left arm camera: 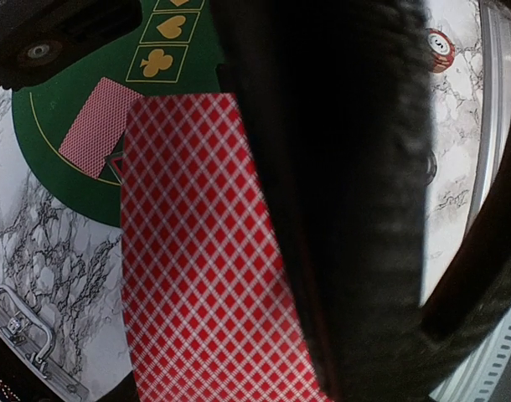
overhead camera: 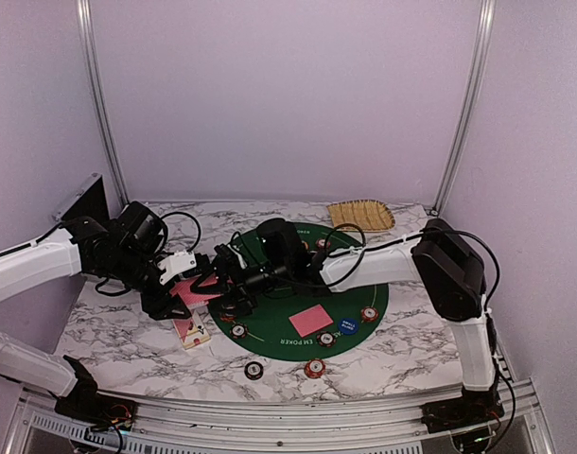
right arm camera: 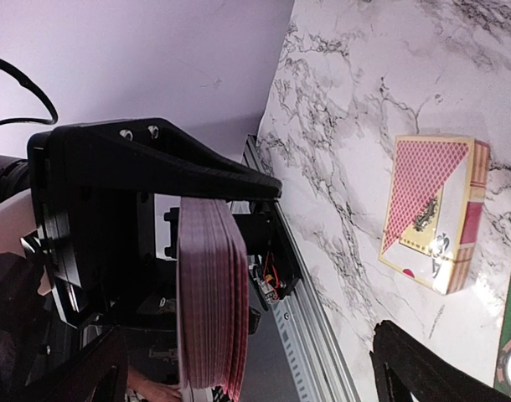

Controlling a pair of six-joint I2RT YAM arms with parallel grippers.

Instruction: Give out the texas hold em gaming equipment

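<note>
Dozens of red-backed cards (right arm camera: 212,301) stood edge-on as one deck, clamped by the left gripper (overhead camera: 180,291) above the marble table (overhead camera: 402,350) beside the green mat (overhead camera: 270,322). The right gripper (overhead camera: 220,276) hung wide open just beside them; a careless pinch could drag several cards loose.

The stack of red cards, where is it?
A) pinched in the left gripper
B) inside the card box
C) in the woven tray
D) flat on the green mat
A: the right wrist view shows the stack of red cards edge-on, clamped in the left gripper.
</note>
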